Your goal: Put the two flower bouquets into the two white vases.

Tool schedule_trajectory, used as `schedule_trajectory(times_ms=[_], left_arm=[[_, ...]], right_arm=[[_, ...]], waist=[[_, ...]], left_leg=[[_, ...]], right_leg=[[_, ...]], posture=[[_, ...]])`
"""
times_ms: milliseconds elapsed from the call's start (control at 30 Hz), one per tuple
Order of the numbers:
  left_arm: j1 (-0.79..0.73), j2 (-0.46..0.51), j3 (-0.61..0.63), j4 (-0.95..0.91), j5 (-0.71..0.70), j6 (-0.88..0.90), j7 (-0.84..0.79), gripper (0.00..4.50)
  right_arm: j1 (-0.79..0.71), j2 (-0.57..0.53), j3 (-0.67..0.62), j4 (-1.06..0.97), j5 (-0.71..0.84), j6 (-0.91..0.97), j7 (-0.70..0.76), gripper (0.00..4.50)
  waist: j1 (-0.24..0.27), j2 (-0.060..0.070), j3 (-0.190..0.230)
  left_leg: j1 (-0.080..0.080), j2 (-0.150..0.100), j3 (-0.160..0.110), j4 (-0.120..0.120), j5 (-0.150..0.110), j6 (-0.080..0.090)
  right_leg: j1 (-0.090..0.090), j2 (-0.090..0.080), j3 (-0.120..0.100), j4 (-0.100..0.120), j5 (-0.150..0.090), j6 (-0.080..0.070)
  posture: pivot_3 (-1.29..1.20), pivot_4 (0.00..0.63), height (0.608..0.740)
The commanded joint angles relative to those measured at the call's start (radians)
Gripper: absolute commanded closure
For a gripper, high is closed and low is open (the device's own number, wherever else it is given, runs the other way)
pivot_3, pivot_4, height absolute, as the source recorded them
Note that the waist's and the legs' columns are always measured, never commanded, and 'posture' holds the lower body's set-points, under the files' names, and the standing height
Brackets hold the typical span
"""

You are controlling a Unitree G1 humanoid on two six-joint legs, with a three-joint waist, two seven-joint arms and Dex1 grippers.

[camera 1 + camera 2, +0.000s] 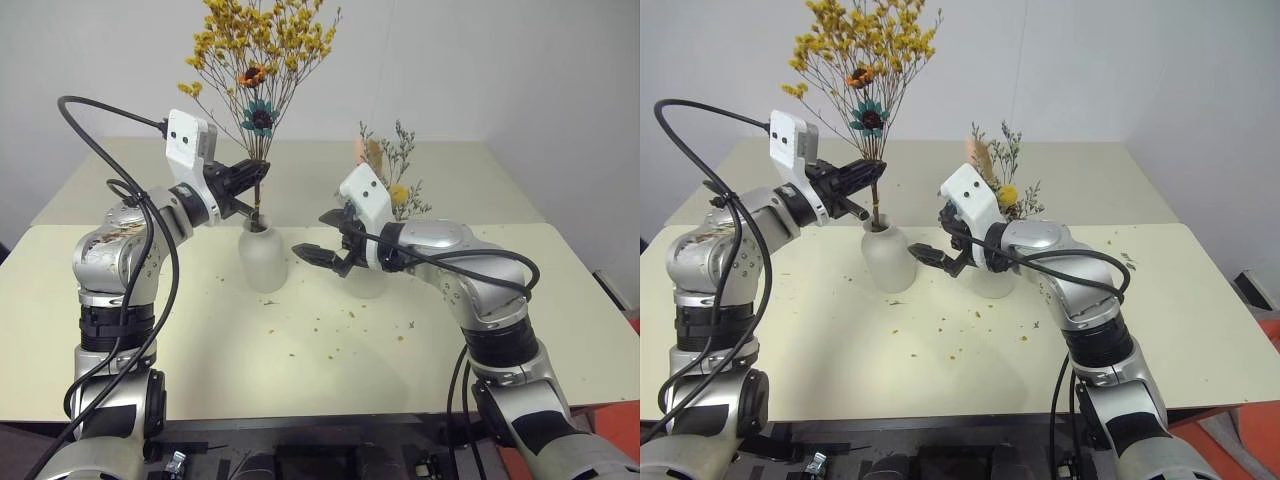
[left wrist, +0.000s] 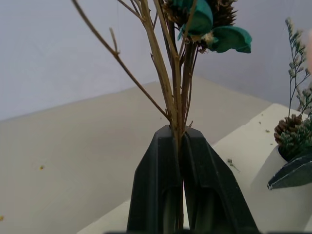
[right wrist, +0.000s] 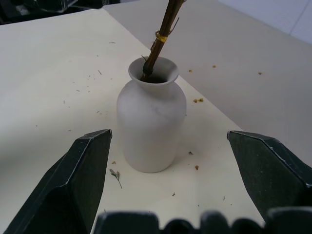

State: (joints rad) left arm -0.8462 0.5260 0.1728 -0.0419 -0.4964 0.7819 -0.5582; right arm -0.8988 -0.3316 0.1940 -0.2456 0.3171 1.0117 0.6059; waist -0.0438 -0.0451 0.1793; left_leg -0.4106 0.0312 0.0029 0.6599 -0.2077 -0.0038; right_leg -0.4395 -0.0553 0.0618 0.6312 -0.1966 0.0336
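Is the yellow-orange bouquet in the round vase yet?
In: its stems enter the round vase mouth, with the left gripper shut on them above.

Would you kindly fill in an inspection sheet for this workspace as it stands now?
Surface: cream table, strewn with dried flower crumbs.
Job's things: yellow bouquet stems inside round vase; grey-green sprig bunch in cylinder vase.
Clutter: nothing seen.
Grippers: left gripper shut on the yellow bouquet's stems; right gripper open, facing the round vase.
Cables: black cable looping over the left arm.
Surroundings: white wall.
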Motion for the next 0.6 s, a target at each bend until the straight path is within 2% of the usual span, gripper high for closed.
schedule_trajectory(times_ms=[33,200,233,333,600], left_arm=[[0.001,0.012,-0.003,-0.016,0.010,-0.012,0.005,4.27],[0.014,0.013,-0.003,-0.015,0.017,-0.010,0.010,4.27],[0.018,0.013,-0.002,-0.017,0.018,-0.007,0.013,4.08],[0.035,0.016,0.004,-0.034,0.016,0.007,0.023,3.34],[0.080,0.067,0.019,-0.138,0.010,0.103,0.053,0.80]], right_arm=[[-0.032,-0.005,-0.015,-0.022,0.009,0.001,-0.008,0.00],[-0.031,-0.005,-0.016,-0.022,0.010,0.000,-0.009,0.00],[-0.029,-0.006,-0.017,-0.023,0.011,0.000,-0.008,0.00],[-0.027,-0.006,-0.018,-0.026,0.012,0.000,-0.008,0.00],[-0.023,-0.010,-0.017,-0.032,0.018,0.004,-0.008,0.00]], waist=[[0.000,0.000,0.000],[0.000,0.000,0.000],[0.000,0.000,0.000],[0.000,0.000,0.000],[0.000,0.000,0.000]], left_leg=[[0.000,0.000,0.000,0.000,0.000,0.000],[0.000,0.000,0.000,0.000,0.000,0.000],[0.000,0.000,0.000,0.000,0.000,0.000],[0.000,0.000,0.000,0.000,0.000,0.000],[0.000,0.000,0.000,0.000,0.000,0.000]], right_leg=[[0.000,0.000,0.000,0.000,0.000,0.000],[0.000,0.000,0.000,0.000,0.000,0.000],[0.000,0.000,0.000,0.000,0.000,0.000],[0.000,0.000,0.000,0.000,0.000,0.000],[0.000,0.000,0.000,0.000,0.000,0.000]], posture=[[0.00,0.150,0.740],[0.00,0.150,0.740],[0.00,0.150,0.740],[0.00,0.150,0.740],[0.00,0.150,0.740]])
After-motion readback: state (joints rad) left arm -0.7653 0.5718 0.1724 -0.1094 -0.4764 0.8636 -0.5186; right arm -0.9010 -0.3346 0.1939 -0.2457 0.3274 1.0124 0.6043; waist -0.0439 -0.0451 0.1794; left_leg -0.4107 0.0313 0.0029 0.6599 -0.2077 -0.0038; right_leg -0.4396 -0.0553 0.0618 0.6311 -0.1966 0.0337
